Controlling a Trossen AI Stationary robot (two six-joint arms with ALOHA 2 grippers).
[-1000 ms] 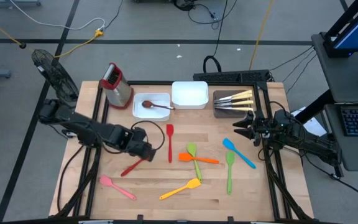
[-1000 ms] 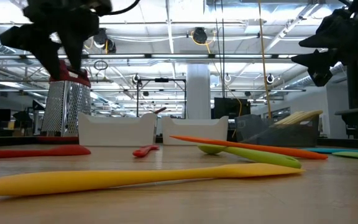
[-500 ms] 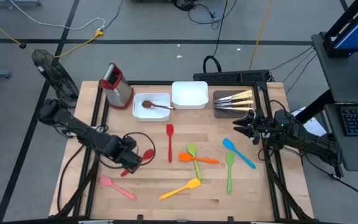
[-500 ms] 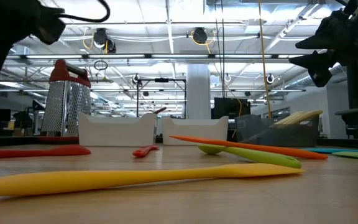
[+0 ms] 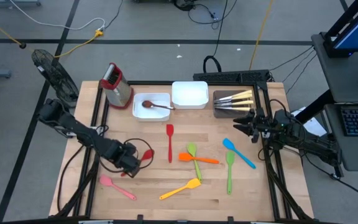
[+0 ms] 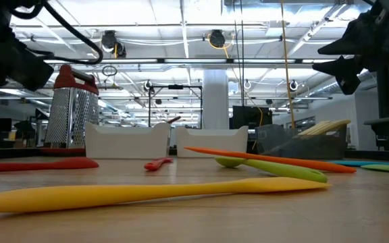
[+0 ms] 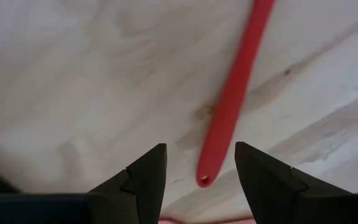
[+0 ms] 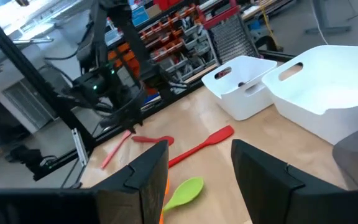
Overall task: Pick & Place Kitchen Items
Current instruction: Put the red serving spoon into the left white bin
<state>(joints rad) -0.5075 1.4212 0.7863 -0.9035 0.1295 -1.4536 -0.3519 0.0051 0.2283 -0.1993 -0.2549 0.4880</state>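
A red spoon point(image 5: 143, 157) lies slanted on the wooden table point(image 5: 247, 193); its handle point(image 7: 232, 106) runs between the open fingers of my left gripper point(image 7: 201, 149). That gripper point(image 5: 129, 165) points down over the handle's free end, and nothing shows it touching the spoon. Red point(image 5: 169, 142), orange point(image 5: 199, 158), green point(image 5: 230, 169), blue point(image 5: 238, 153), yellow point(image 5: 180, 188) and pink point(image 5: 117, 186) utensils lie flat around it. A brown spoon point(image 5: 156, 106) rests in a white tray point(image 5: 140, 113). My right gripper point(image 5: 244, 124) hangs open and level at the right.
A red-topped metal grater point(image 5: 117, 85) stands at the far left. A second white tray point(image 5: 189, 94) and a dark tray holding pale-handled knives point(image 5: 234, 101) line the far edge. Bare wood lies along the near edge.
My left gripper has gone down and toward the table's near-left, from beside the red spoon's bowl to over its handle end, turning a little as it went. The spoon has stayed where it was.
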